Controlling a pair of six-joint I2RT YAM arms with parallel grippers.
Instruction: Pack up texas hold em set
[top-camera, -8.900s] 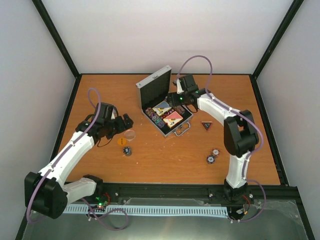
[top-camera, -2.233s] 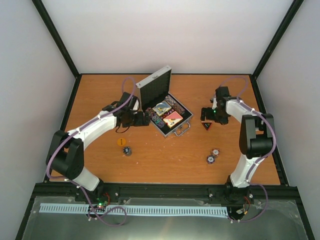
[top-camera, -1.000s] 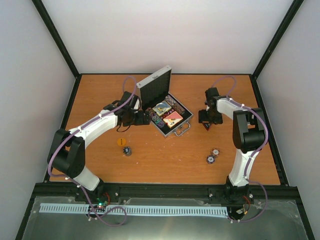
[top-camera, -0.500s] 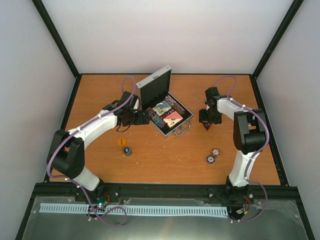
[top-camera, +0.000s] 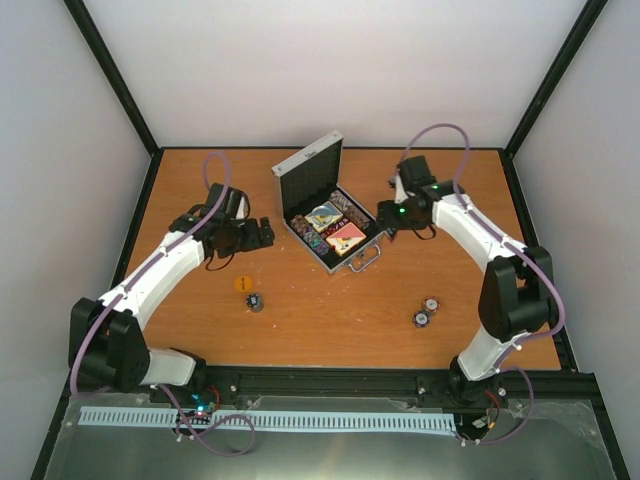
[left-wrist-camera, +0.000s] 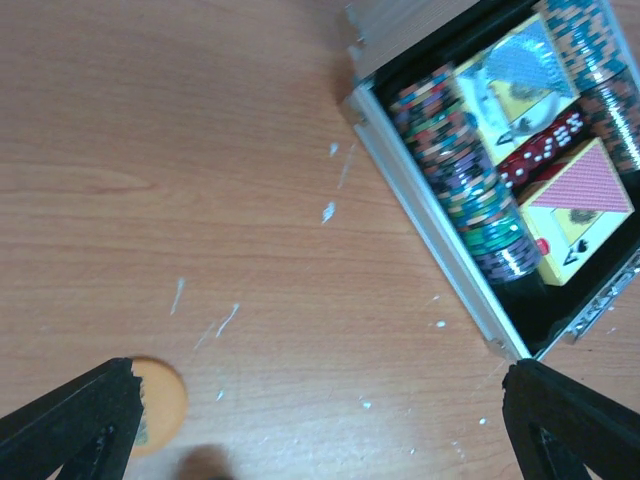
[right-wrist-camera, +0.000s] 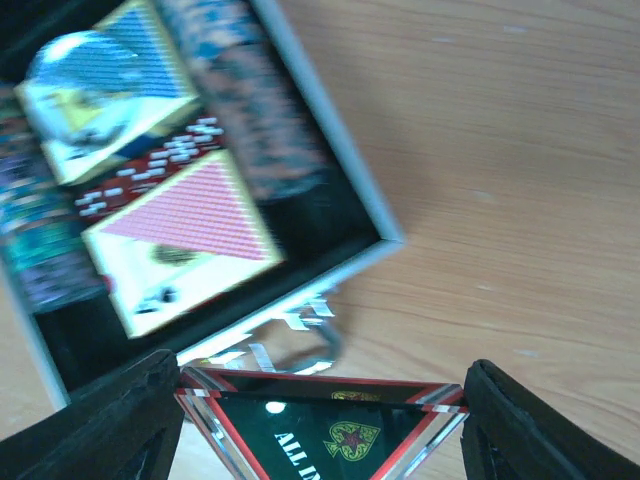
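1. The right claw (right-wrist-camera: 322, 400) is clamped on the dark triangle token (right-wrist-camera: 325, 435), pinching it by two corners above the table (top-camera: 330, 335), just beside the handle (right-wrist-camera: 318, 345) of the case (top-camera: 308, 180); so thin a hold looks likely to let the token twist or drop short of the case
2. The case sits mid-table with its lid up and looks nearly full, holding two card boxes (left-wrist-camera: 585, 190), red dice (left-wrist-camera: 540, 150) and rows of chips (left-wrist-camera: 460, 175); a wide flat token laid on top could sit high and stop the lid from closing
3. Loose chips (top-camera: 425, 312) lie on the right arm's side, with a single chip (top-camera: 256, 300) and an orange disc (top-camera: 242, 284) on the left, all outside the case
4. The left claw (left-wrist-camera: 320, 400) is spread wide and holds nothing, over bare wood between the disc and the case
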